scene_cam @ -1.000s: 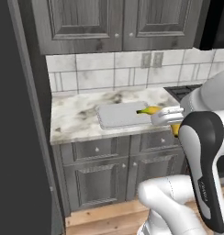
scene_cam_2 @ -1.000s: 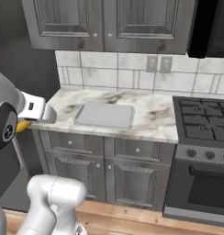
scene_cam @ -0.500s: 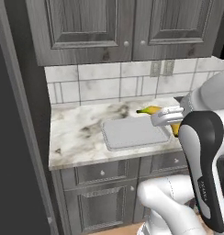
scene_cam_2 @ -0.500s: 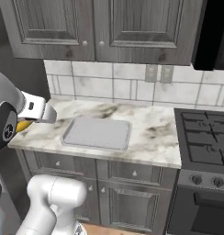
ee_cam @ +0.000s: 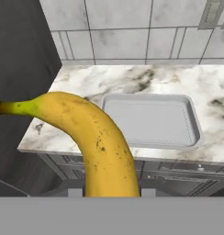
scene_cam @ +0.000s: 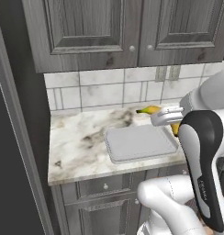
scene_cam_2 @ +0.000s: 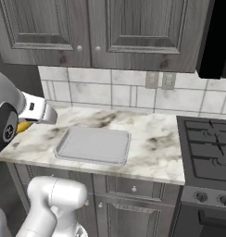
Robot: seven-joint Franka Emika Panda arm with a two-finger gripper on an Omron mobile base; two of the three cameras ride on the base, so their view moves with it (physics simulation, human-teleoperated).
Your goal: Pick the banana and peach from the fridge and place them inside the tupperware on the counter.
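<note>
While the arm hides its fingers, the banana (ee_cam: 93,137) pokes out.

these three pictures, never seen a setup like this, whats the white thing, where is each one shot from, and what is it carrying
It is a rendered kitchen. The white thing is a robot arm on a base that can drive. Two pictures come from cameras on that base, behind the arm to its left and right. The third comes from a camera on the hand, looking along the claw. On the marbled counter lies a shallow grey tupperware with nothing in it. The claw carries a yellow banana, not yet over the tupperware. A stove stands beside the counter.
</note>
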